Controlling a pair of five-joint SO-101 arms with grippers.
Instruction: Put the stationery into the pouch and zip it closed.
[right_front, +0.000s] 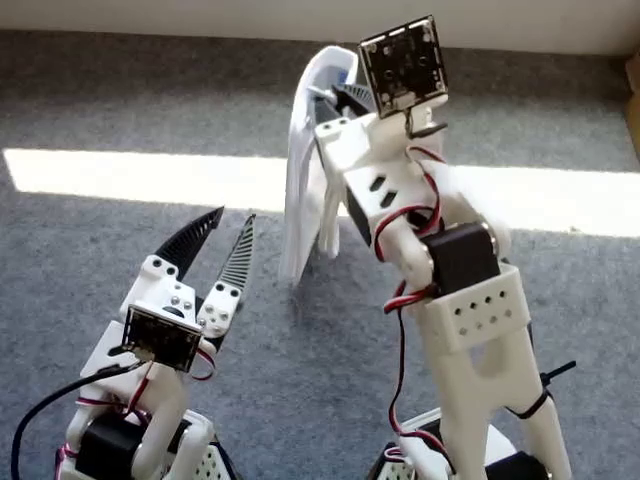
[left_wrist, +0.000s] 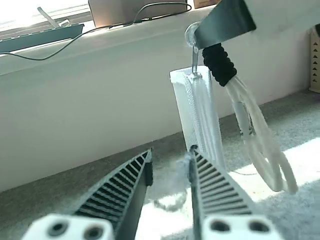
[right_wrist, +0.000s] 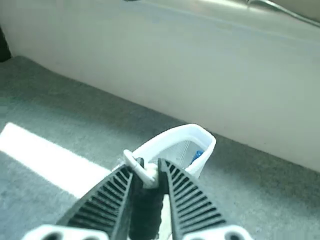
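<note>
One pouch (right_front: 300, 180) upright over grey carpet (right_front: 100, 100), right fingers (right_wrist: 112, 197) pinching its zipper pull (right_wrist: 147, 175), left fingers (right_front: 192, 240) spread nearby.

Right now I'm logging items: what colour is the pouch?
The pouch is white, best seen in the left wrist view.

Pouch (right_front: 300, 170): one, white, sides translucent and ribbed. It hangs tall and narrow, upper centre of the high view. Mouth open at the top, with a blue item (right_wrist: 196, 155) showing inside. Pull cord (left_wrist: 219, 64): black wrap, white loop trailing below, pinched in my right gripper (right_wrist: 147, 172).
</note>
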